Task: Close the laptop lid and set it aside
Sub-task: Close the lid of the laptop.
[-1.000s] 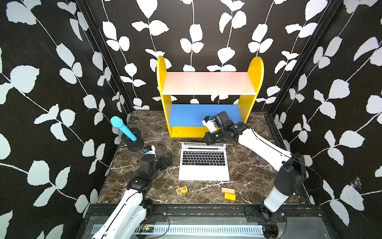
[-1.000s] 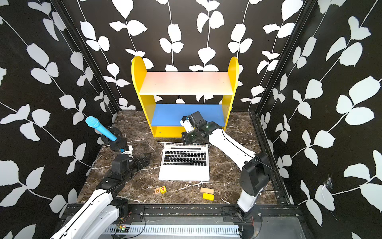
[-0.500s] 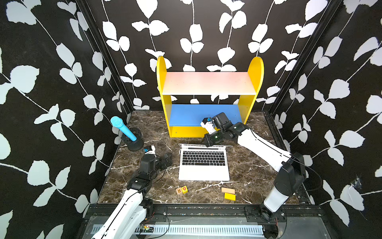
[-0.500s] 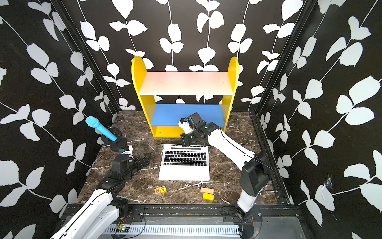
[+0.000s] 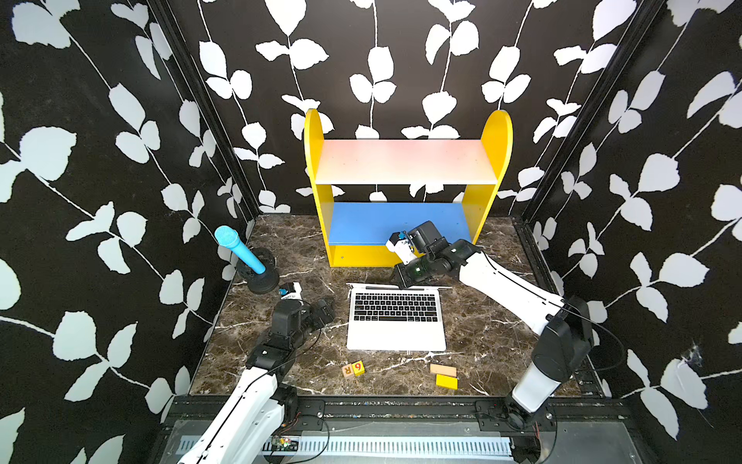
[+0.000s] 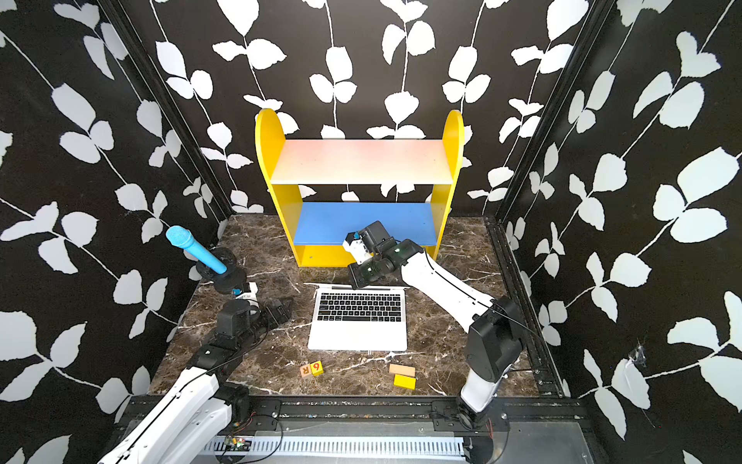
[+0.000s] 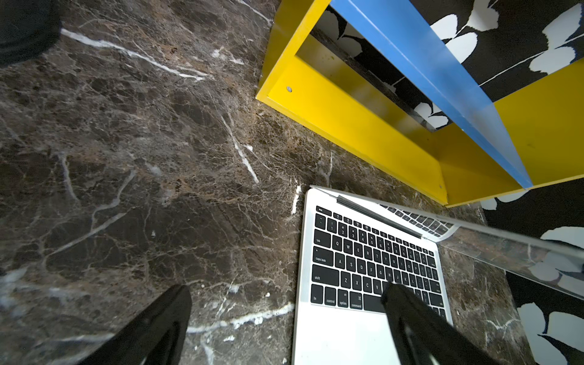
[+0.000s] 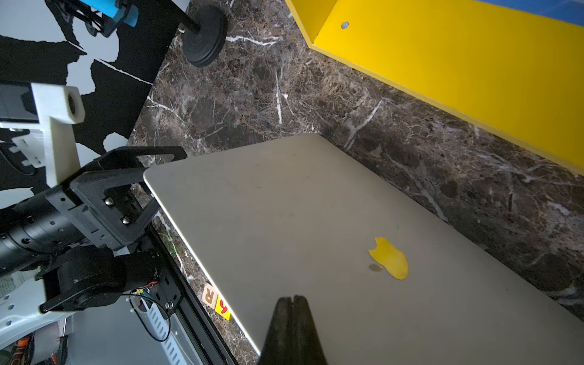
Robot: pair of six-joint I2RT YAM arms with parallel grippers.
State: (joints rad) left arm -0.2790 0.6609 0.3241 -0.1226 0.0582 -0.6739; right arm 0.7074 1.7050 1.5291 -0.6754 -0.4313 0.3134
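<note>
Laptop lid [image 8: 300, 221] touches closed right pincer [image 8: 292, 305]; left pincer [image 7: 286, 289] spread wide, empty.

Top views: two side-by-side eyes set high above the front edge, facing down and toward the back wall [image 5: 401, 60]. From far off, both top views take in the whole surface [image 5: 281, 241] and the shelf [image 5: 401, 160].
Left wrist: low and close over the surface, looking between the spread fingers of my left pincer [image 7: 286, 289] at the laptop [image 7: 347, 335] keyboard and the shelf's foot.
Right wrist: very close above the laptop lid [image 8: 300, 221], looking past my right pincer [image 8: 292, 300], tips pressed together, across the outer shell toward the lettered blocks [image 8: 216, 303].
Shared: both wrist views catch the shelf's yellow base board. Both top views also show laptop, shelf and blocks.
</note>
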